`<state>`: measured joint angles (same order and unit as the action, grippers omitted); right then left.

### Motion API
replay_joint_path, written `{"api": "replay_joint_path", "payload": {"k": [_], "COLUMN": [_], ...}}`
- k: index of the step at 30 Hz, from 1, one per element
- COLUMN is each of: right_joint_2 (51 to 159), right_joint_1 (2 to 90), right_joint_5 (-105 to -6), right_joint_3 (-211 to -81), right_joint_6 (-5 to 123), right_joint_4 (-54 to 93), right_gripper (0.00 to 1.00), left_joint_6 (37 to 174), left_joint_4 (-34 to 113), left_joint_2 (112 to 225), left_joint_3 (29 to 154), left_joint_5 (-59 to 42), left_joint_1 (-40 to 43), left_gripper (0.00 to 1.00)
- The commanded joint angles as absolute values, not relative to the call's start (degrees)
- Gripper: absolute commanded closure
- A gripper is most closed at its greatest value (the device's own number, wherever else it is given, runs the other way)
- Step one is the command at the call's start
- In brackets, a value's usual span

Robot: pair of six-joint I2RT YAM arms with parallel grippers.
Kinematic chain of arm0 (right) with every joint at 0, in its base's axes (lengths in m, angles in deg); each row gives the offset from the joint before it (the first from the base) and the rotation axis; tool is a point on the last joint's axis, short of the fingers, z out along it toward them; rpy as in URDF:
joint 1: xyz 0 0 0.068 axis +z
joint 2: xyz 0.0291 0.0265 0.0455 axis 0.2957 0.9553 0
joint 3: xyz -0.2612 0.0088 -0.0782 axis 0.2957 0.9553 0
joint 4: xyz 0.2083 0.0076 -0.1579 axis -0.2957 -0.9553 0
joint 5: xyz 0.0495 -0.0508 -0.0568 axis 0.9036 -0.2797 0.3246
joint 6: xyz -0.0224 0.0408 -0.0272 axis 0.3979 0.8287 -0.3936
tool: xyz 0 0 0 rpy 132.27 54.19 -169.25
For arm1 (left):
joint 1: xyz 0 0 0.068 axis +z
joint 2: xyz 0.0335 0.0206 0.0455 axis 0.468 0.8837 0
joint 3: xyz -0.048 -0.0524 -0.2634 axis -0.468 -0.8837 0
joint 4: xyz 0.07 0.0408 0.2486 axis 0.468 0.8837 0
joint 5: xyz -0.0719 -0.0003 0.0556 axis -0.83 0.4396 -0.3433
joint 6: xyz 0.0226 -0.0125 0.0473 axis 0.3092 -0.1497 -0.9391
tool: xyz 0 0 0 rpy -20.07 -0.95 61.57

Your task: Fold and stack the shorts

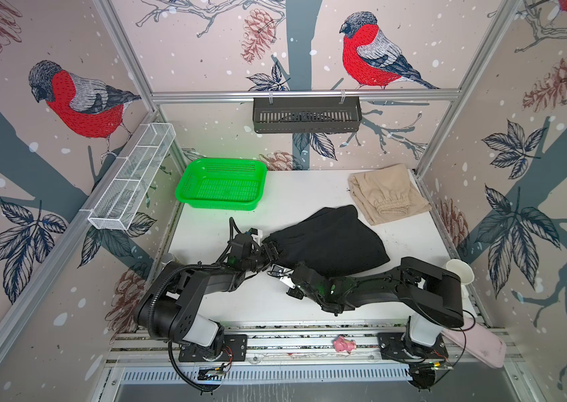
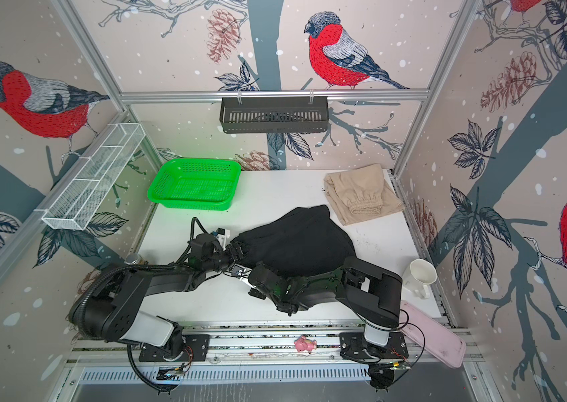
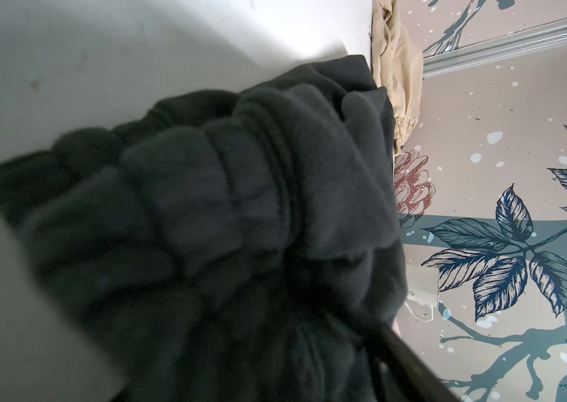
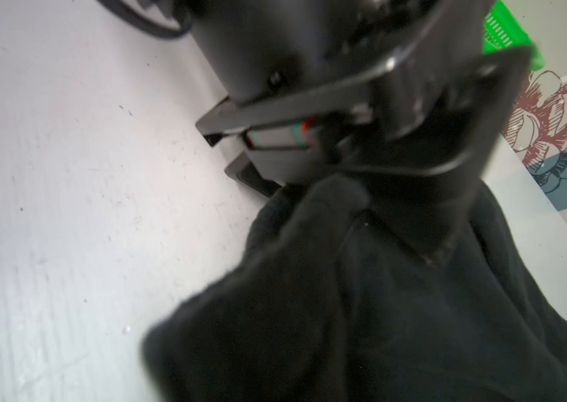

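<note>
Lying crumpled on the counter point(image 1: 205, 233), black shorts point(image 1: 330, 240), with beige shorts point(image 1: 388, 195) resting near the far right corner. Touching the bunched black edge, left fingers point(image 1: 270, 251) (clamped or loose, cannot tell); right fingers hiding behind cloth, cannot tell.

**Obscured: neither grip readable**

Black shorts point(image 3: 240, 226) filled the left wrist view, blurred and cut off at the frame edge. Left hand point(image 1: 271, 252) and right hand point(image 1: 275, 270) showed small and dark against the cloth; jaw spacing was unreadable. Green basket point(image 4: 499, 31) was cropped and blurred.
</note>
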<state>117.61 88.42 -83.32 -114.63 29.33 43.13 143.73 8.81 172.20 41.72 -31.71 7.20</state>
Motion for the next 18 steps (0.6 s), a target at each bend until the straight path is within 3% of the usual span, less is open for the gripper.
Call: {"api": "replay_joint_path", "payload": {"k": [1, 3, 7, 12, 15, 18], "right_joint_2": [115.25, 110.71, 101.48, 99.54, 102.96, 102.86], "right_joint_1": [88.77, 87.42, 79.18, 71.09, 70.22, 69.97], "right_joint_5": [-80.30, -78.18, -72.85, -72.72, -71.28, -69.71], "right_joint_3": [-115.64, -114.52, -113.20, -113.49, -115.10, -113.76], "right_joint_6": [32.79, 36.43, 44.14, 46.54, 46.86, 47.18], "right_joint_4": [42.06, 40.43, 34.14, 25.97, 22.40, 24.59], "right_gripper": [0.40, 0.32, 0.26, 0.42, 0.39, 0.50], "left_joint_6": [140.87, 137.84, 131.95, 126.44, 123.84, 118.34], "left_joint_4": [9.99, 17.00, 34.14, 51.45, 60.89, 72.31], "left_joint_2": [172.14, 170.12, 164.75, 159.58, 158.12, 158.27], "left_joint_3": [42.98, 44.88, 50.69, 58.50, 63.85, 71.40], "left_joint_5": [-34.53, -34.54, -34.52, -36.58, -37.52, -34.86], "left_joint_1": [6.97, 7.06, 8.23, 11.50, 14.63, 15.08], "left_gripper": [1.00, 1.00, 1.00, 1.00, 1.00, 1.00]}}
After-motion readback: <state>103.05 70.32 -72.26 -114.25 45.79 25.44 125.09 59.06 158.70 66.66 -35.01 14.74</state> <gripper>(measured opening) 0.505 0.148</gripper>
